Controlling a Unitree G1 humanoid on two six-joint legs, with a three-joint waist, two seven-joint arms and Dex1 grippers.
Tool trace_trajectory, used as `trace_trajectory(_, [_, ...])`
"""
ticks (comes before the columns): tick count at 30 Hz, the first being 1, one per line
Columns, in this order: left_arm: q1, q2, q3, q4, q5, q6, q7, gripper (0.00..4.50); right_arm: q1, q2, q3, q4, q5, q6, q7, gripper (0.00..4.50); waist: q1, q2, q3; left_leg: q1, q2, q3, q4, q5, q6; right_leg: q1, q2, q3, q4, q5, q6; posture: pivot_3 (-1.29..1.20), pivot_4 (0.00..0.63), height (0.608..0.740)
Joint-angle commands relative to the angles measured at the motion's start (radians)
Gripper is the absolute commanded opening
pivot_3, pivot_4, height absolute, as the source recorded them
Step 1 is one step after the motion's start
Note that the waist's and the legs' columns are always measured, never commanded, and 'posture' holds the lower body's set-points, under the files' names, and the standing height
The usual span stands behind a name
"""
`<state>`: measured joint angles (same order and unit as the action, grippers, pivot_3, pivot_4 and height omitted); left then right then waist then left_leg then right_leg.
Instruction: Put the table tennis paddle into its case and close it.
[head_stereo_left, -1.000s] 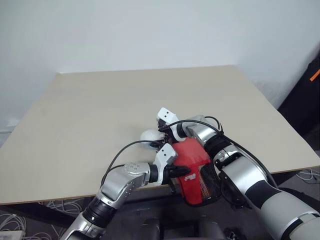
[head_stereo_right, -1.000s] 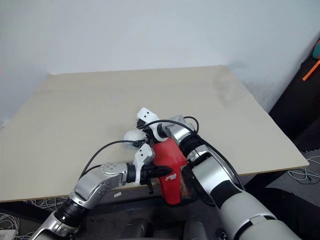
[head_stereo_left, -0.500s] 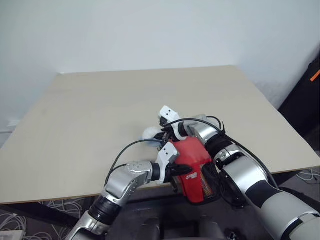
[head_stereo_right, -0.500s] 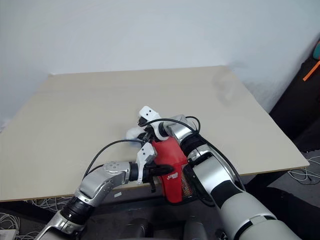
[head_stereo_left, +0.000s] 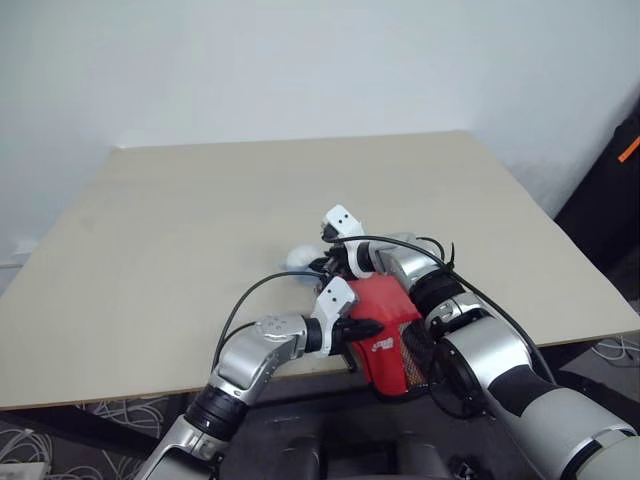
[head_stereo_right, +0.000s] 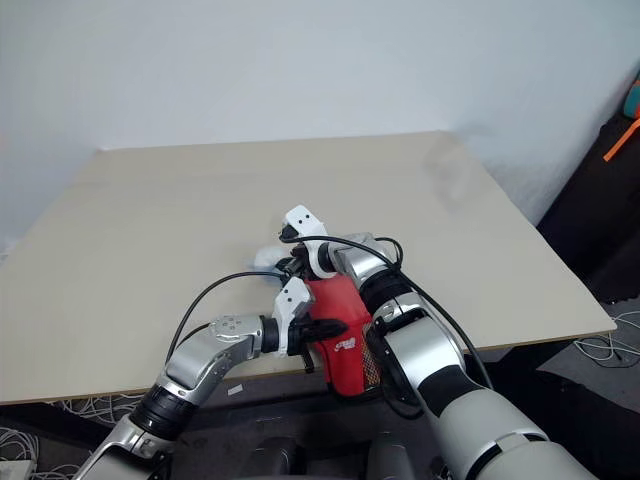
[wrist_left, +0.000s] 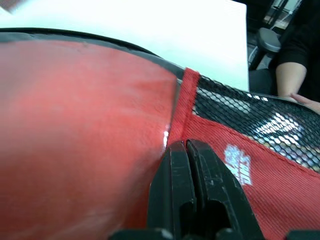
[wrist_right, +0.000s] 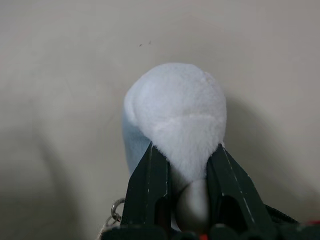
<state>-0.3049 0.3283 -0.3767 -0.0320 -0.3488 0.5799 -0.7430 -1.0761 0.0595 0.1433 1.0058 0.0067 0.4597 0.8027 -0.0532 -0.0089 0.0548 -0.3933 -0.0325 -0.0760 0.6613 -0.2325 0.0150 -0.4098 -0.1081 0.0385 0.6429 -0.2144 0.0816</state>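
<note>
Right claw (wrist_right: 182, 167) pinched on a white fluffy charm (wrist_right: 176, 115), left claw (wrist_left: 187, 150) shut against the case (head_stereo_left: 385, 325): soft, light fabric, best gripped at the edging.

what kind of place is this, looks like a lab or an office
Probably an office or lab test space rather than a home: a plain light wooden table against a bare white wall, loose cables on the floor beneath it, and an office chair beside a seated person.
</note>
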Motion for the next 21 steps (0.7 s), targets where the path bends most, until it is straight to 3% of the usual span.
trace_trajectory(1, [-0.014, -0.007, -0.010, 0.037, 0.035, 0.018, 0.003, 0.00, -0.095, 0.047, -0.067, -0.018, 0.062, -0.016, -0.047, 0.38, -0.001, 0.000, 0.000, 0.000, 0.000, 0.000, 0.000, 0.000, 0.000, 0.000, 0.000, 0.000, 0.000, 0.000, 0.000, 0.00, 0.000, 0.698])
trace_trajectory(11, [-0.012, -0.020, -0.007, 0.043, 0.051, 0.018, -0.007, 0.00, -0.167, 0.085, -0.155, 0.075, 0.087, -0.028, -0.150, 0.38, -0.001, 0.000, 0.000, 0.000, 0.004, 0.000, 0.000, 0.000, -0.002, 0.000, 0.004, 0.000, 0.000, 0.001, -0.001, 0.00, 0.000, 0.698])
trace_trajectory(21, [-0.009, -0.021, -0.008, 0.036, 0.054, 0.024, -0.011, 0.00, -0.196, 0.062, -0.175, 0.215, 0.020, -0.164, -0.461, 0.38, -0.001, 0.001, 0.000, 0.000, 0.005, 0.000, 0.000, 0.000, -0.002, 0.000, 0.005, 0.000, 0.000, 0.001, -0.002, 0.00, 0.000, 0.698])
